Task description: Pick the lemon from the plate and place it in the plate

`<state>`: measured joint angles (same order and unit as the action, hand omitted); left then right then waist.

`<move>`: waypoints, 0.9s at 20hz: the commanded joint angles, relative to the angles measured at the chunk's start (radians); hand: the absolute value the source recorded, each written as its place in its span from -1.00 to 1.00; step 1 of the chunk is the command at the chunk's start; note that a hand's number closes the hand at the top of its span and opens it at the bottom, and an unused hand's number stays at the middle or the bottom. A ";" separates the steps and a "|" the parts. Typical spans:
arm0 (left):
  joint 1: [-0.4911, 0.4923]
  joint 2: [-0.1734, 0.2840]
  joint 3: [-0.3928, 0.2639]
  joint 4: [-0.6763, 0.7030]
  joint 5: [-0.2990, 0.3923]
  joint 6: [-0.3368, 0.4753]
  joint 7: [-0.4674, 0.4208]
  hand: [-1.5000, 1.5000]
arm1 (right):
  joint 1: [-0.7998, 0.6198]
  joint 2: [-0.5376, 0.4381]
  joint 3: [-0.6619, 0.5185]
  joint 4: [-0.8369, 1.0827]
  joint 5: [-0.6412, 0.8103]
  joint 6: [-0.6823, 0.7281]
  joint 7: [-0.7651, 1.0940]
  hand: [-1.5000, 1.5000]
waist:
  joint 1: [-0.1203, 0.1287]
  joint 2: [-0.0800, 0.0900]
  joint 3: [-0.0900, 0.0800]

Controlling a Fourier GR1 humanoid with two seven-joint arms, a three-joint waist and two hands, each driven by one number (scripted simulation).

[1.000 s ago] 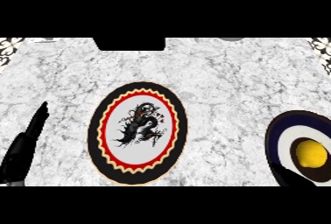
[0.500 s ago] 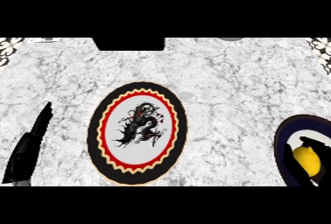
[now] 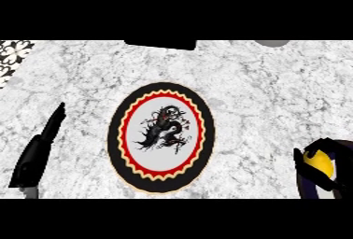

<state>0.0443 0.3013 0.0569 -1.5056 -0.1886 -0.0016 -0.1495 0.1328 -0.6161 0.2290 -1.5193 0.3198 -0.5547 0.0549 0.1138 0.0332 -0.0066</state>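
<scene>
A: Right hand is at the lower right edge; its black fingers curl over the round yellow lemon, lifted off the dark-rimmed plate.

B: Left hand rests on the white marble bench, fingers straight.

A: Judgement: keep thumb and fingers on opposite sides, then carry the lemon to the dragon-patterned plate with red and black rim, centre it and lower it gently.

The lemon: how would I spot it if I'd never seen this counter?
Start at the big dragon plate mid-counter, then look to the lower right edge. There the robot's right hand curls round the lemon over a dark plate: it is the only bright yellow thing.
</scene>
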 commanded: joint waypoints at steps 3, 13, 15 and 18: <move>-0.060 -0.012 -0.055 -0.006 -0.018 -0.026 0.003 0.00 | -0.208 -0.259 0.140 0.087 0.120 0.361 -0.064 1.00 | 0.104 0.020 0.001; -0.046 -0.003 0.000 0.027 0.001 -0.015 0.032 0.00 | -0.777 -0.084 0.102 0.460 0.117 0.485 -0.294 1.00 | -0.020 -0.013 0.009; -0.050 0.019 0.024 0.023 0.003 -0.018 0.062 0.00 | -0.822 -0.050 0.077 0.464 0.102 0.462 -0.354 1.00 | -0.051 -0.021 0.008; -0.015 0.010 0.031 0.030 0.010 -0.013 0.020 0.00 | -0.909 -0.045 0.023 0.470 0.034 0.509 -0.468 1.00 | -0.061 -0.024 0.008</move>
<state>0.0066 0.2983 0.0645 -1.4785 -0.1922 -0.0065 -0.1179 -0.6631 -0.6838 0.2996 -1.0985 0.3966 -0.0729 -0.2860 0.0783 0.0154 0.0012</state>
